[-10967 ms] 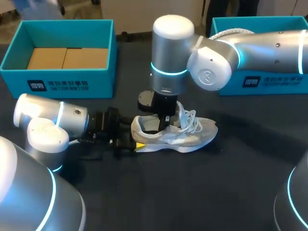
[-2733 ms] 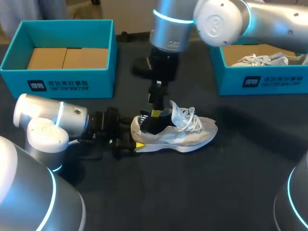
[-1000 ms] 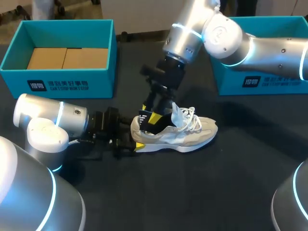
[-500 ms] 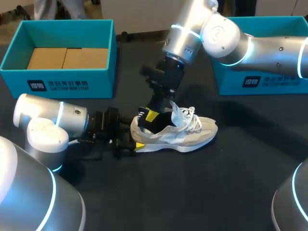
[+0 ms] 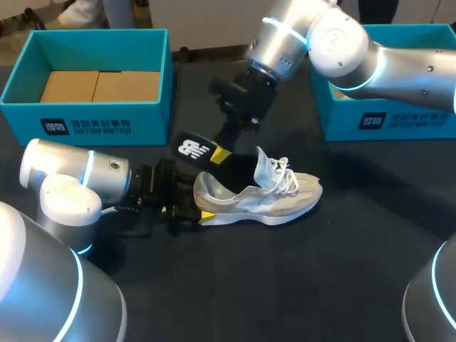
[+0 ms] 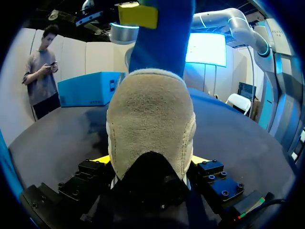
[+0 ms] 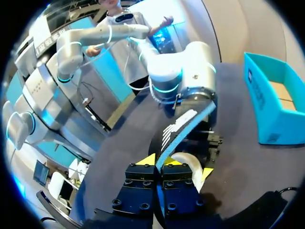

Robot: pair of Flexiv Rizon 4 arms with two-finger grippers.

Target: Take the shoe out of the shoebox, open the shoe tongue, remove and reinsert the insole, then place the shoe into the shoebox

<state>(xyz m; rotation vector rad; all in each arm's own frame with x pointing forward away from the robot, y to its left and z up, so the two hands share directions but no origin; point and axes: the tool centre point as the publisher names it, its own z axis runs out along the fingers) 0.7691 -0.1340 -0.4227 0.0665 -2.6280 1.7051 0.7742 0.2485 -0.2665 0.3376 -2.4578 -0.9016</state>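
The shoe is looking soft and fuzzy, the insole is looking matt, the right arm shiny and smooth.

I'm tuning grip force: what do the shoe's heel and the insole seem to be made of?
The shoe heel looks like suede or a suede-like fabric: matte beige with a fuzzy nap. The insole is likely thin flexible foam, dark and matte; it bends in a curve along its length.

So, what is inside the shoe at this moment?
The dark insole, pinched by the right gripper, is lifted mostly out; one end dips toward the shoe opening. The toe part is hidden under the tongue.
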